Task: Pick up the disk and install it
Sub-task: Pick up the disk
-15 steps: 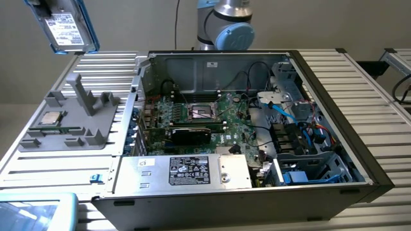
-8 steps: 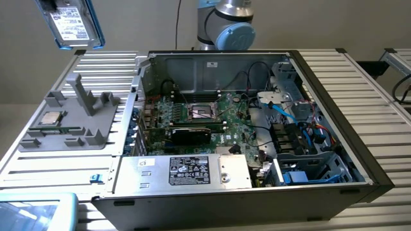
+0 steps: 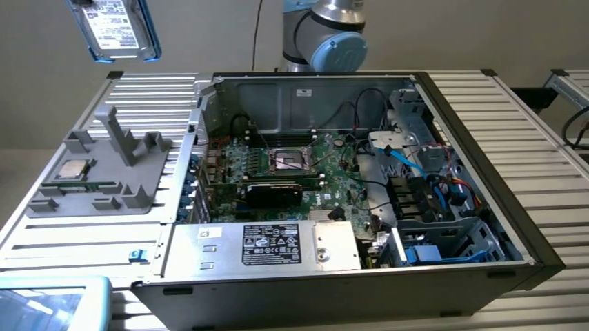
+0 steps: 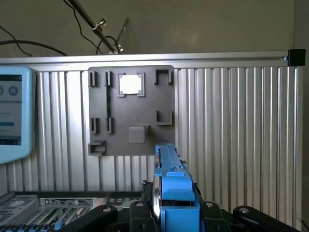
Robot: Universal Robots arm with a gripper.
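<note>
Exterior view, disk: you've got the disk up in the air at the exterior view's top left corner, white label facing the camera, blue bracket round its edges, upper part cut off by the frame.
Exterior view, disk vs case: it hangs over the far left edge of the worktop, well apart from the open computer case.
Exterior view, arm: your robot arm stands behind the case at the far side.
Exterior view, case contents: motherboard in the middle, silver box with black label at the near wall, blue drive bay in the near corner on the exterior view's right.
Exterior view, fixture: 1 grey fixture tray left of the case, CPU chip seated on it.
Wrist view, pincer: your pincer is partly closed and clamped on the disk, 1 black finger on each side, disk seen edge-on with the blue bracket up.
Wrist view, below: grey fixture tray with the CPU chip lies on the slatted worktop; a blue-framed screen sits beside the tray.
</note>
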